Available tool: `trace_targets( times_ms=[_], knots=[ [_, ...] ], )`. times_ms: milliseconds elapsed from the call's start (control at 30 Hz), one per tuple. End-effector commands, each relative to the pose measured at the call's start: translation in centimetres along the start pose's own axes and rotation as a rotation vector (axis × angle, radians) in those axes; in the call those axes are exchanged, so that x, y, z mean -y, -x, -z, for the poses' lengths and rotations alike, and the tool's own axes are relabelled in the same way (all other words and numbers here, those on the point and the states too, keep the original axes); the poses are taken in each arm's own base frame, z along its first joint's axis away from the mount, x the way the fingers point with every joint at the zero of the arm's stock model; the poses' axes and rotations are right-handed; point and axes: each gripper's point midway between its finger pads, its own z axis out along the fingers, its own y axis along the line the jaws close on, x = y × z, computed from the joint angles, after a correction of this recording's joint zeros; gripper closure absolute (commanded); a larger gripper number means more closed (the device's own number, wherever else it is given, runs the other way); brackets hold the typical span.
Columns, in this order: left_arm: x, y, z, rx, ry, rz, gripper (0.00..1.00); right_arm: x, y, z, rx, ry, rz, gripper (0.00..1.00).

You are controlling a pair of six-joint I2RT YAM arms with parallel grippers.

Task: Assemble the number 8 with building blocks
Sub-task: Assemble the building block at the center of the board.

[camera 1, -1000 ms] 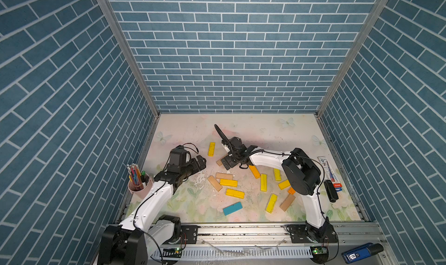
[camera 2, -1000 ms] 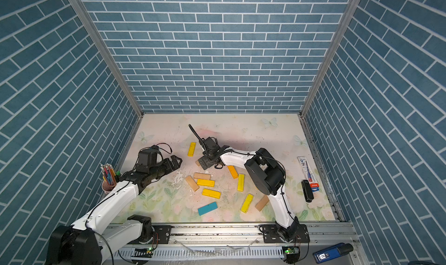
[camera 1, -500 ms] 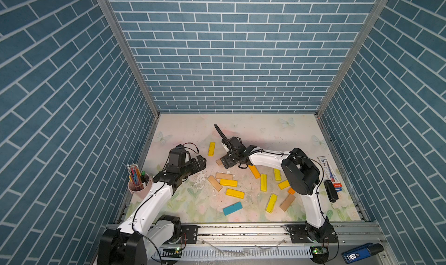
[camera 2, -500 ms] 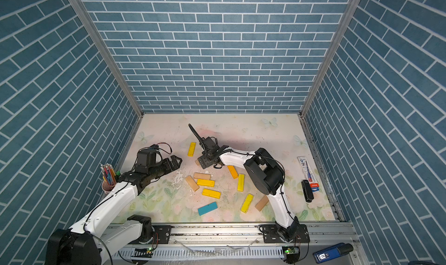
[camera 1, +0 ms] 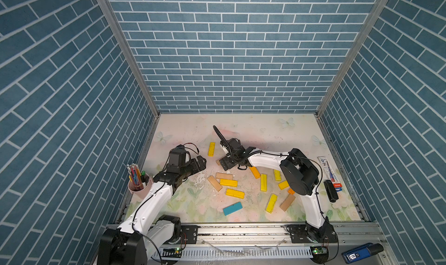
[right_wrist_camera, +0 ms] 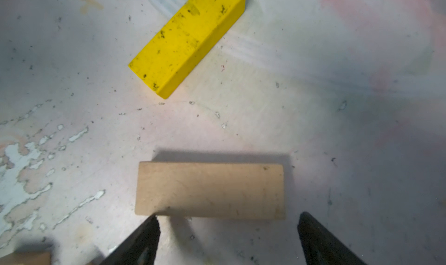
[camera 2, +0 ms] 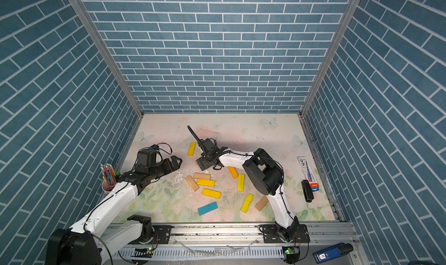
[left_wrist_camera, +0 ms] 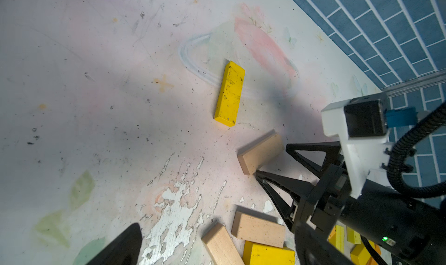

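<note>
Nearest the arm bases: a teal block (camera 1: 232,208), a front yellow block (camera 1: 271,203) and a front tan block (camera 1: 287,202) are seen lying flat, apart and at odd angles.
Mid-table: a loose cluster (camera 1: 228,182) of tan and yellow blocks is crowded together without order; further yellow and orange pieces are strewn beside the right arm.
Left gripper (camera 1: 202,163): spread and empty, held over the table (camera 1: 253,131) just beside the cluster.
Right gripper (right_wrist_camera: 228,227): jaws are spread and nothing is grasped; a tan block (right_wrist_camera: 210,190) lies flat just ahead of the fingertips (right_wrist_camera: 152,224), one tip at its edge.
Farthest: a far yellow block (camera 1: 211,149) lies alone, near that tan block but apart.
Progress: no loop or stroke of an 8 can be made out; the work is judged barely begun, with nearly all placing left.
</note>
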Motion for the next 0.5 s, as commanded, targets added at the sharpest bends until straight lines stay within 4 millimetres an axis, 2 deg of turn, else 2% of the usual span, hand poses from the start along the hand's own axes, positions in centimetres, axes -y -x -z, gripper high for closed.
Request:
trace_targets(
  times_ms=[0,267,333,467],
  knots=[
    [-0.4,-0.2,-0.2,-0.012,0.011,-0.006,0.01,-0.3,-0.7,-1.1,-0.034,-0.017,0.013,0.1],
    [-0.5,-0.1,-0.3,-0.012,0.02,-0.011,0.0,0.1,0.3,-1.2,-0.014,-0.051,-0.048,0.15],
    [-0.5,-0.1,-0.3,-0.012,0.02,-0.01,0.01,0.4,-0.4,-2.3,-0.039,-0.07,-0.076,0.17],
    [-0.7,-0.4,-0.3,-0.017,0.023,-0.01,0.0,0.9,-0.1,-2.6,-0.035,-0.103,-0.14,0.24]
  ],
)
